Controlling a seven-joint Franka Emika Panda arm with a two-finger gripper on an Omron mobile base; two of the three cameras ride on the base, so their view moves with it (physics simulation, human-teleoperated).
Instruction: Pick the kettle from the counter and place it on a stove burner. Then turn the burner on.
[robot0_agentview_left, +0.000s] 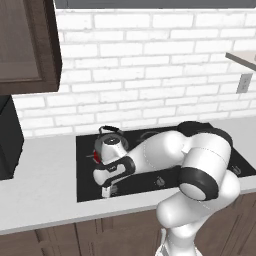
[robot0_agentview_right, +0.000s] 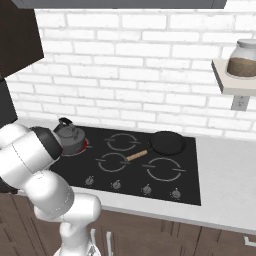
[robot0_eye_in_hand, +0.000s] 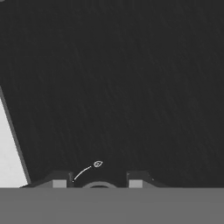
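One kettle (robot0_agentview_left: 111, 142) sits on the black cooktop (robot0_agentview_left: 85, 170) in the left base view, at its rear left, with a red glow just beside its base on the left. Below it the white arm reaches down to the front edge of the glass, and the claw (robot0_agentview_left: 106, 191) hangs over the row of knobs there. We judge the kettle already placed and the turning-on step in hand or just finished. From this side we cannot tell whether the fingers are spread or closed, as the wrist hides most of them.

From the right base view, the kettle (robot0_agentview_right: 69, 135) stands on the rear left burner (robot0_agentview_right: 80, 146), whose ring shows red at the kettle's foot, so the burner looks lit. Four knobs (robot0_agentview_right: 116, 185) line the front of the cooktop; the arm's big elbow covers the leftmost part of that row and the claw itself. A frying pan (robot0_agentview_right: 167, 142) with a wooden handle rests on the rear right ring, and a jar (robot0_agentview_right: 244, 59) stands on a shelf, cut off by the edge. The pale counter (robot0_agentview_right: 225, 165) runs to the right.

In the hand view, two fingertips (robot0_eye_in_hand: 60, 180) rise apart, with a rounded grey shape (robot0_eye_in_hand: 99, 185) between them, probably a knob, though only its top edge shows. The claw (robot0_eye_in_hand: 98, 181) looks parted around it, and we cannot tell if it touches. If the glow means success, the next move is simply to lift clear.
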